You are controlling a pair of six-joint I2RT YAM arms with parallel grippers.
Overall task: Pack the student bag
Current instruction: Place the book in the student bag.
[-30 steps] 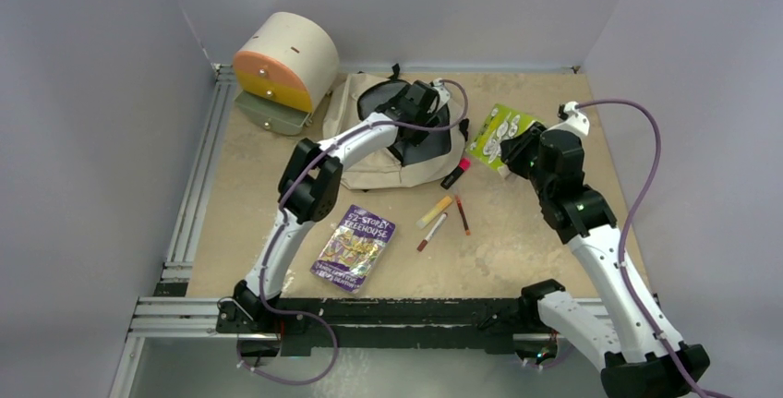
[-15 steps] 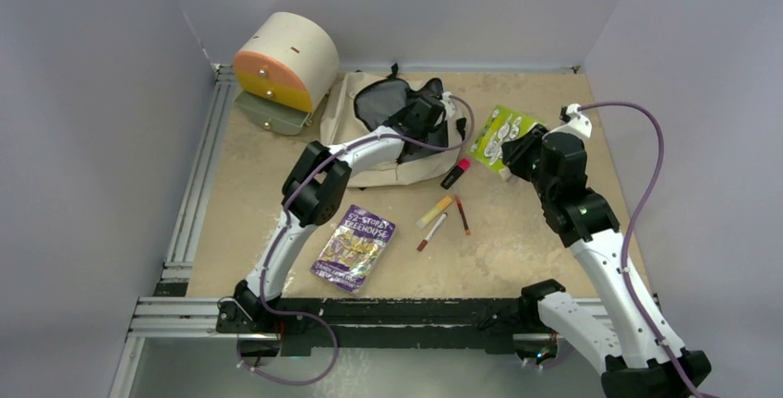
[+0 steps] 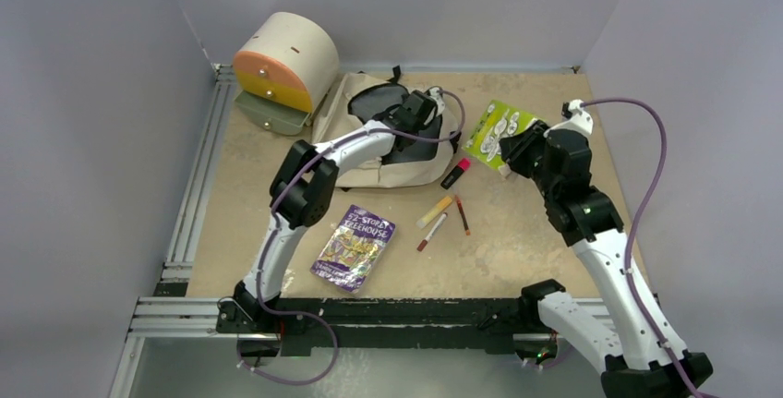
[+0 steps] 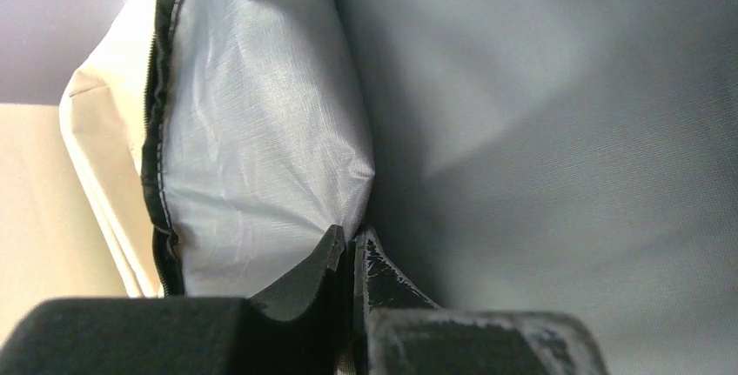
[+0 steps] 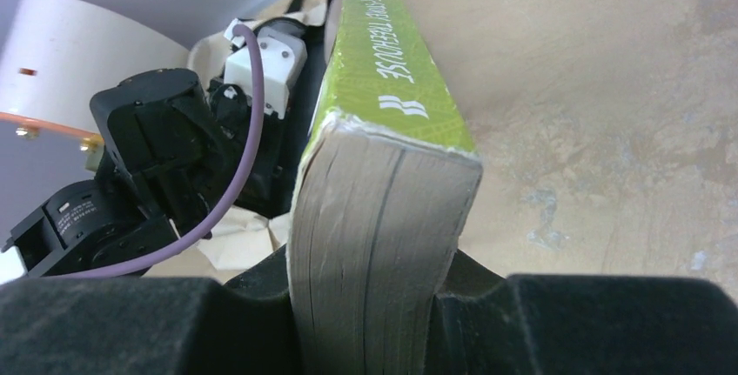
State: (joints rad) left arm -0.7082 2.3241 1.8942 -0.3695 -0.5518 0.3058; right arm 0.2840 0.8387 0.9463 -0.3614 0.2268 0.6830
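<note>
I am a two-armed robot at the near edge of a table, and the student bag (image 3: 383,144) lies flat at the far middle, just right of a cream-and-orange drawer unit (image 3: 284,61). My left gripper (image 3: 420,107) reaches into the bag's mouth. In my left wrist view its fingertips (image 4: 335,249) are clenched together on a fold of the grey lining beside the black zipper edge. I judge this pinch is meant to lift the flap and hold the mouth open. My right gripper (image 3: 517,144) hangs just right of the bag, grasping a green book (image 3: 499,130). In the right wrist view the book stands on edge between my jaws, page edges toward the camera. It seems held ready for sliding in once the mouth gapes. A purple book (image 3: 354,247), a few markers (image 3: 441,215) and a pink highlighter (image 3: 455,174) lie unpacked on the table, nearer to me than the bag. Compared with a second ago, my left gripper has closed on the fabric and my left elbow has swung left. The bag has been dragged a little leftward, so less dark lining shows. My right arm and its book have barely moved.
</note>
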